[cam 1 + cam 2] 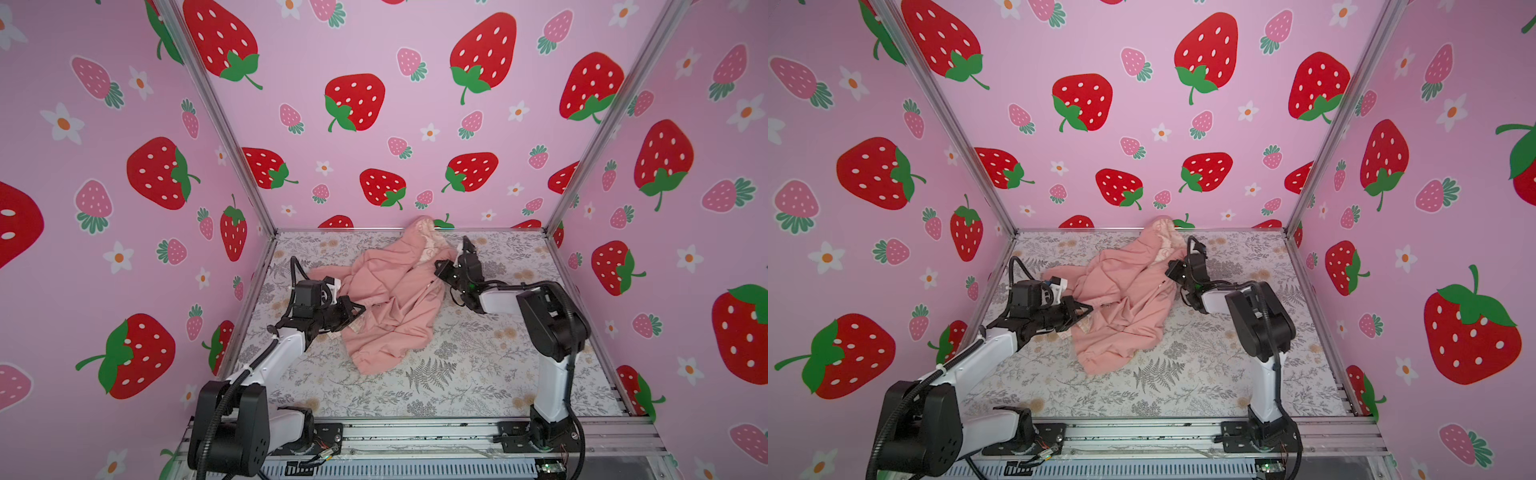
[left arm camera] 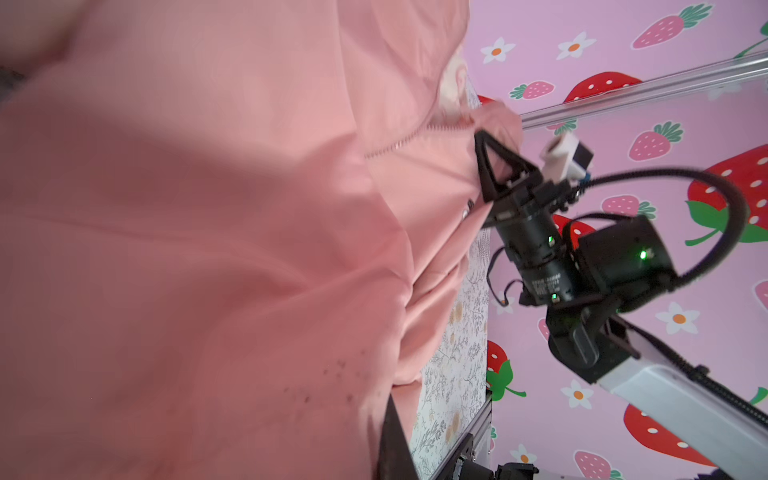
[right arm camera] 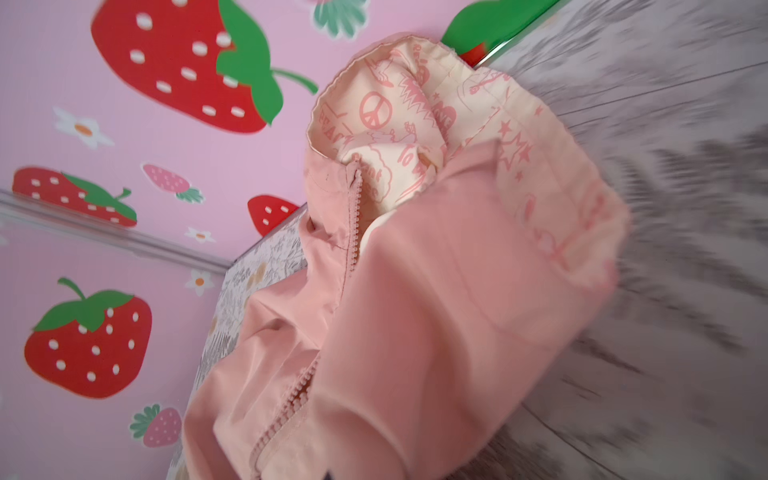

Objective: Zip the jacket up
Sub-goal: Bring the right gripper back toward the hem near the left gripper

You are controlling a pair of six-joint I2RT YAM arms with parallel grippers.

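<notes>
At the near edge, a silver aluminium rail point(image 1: 415, 434) carries the bases of both black-and-white arms. Beyond it lies the table point(image 1: 465, 374), covered in cream cloth printed with grey ferns and tan flowers.

The small salmon-pink hooded jacket point(image 1: 390, 316) lies crumpled on the middle of the table in both top views. Its rounded hem is nearest, and its body runs away towards the far wall.

The left gripper point(image 1: 360, 310) reaches in from the left to the jacket's left edge. Its jaws are closed on a fold of the fabric, and pink cloth fills most of the left wrist view.

Farther back and to the right, the right gripper point(image 2: 482, 140) is pinched shut on the jacket's collar edge, just beside the top of the pink zipper teeth point(image 3: 354, 216). There the front is open: a single row of teeth runs along one edge, with lining beside it.

The hood's cream lining with pink doodle print point(image 3: 395, 116) faces up at the far end. The hood touches the pink strawberry-patterned back wall point(image 1: 374, 166).
</notes>
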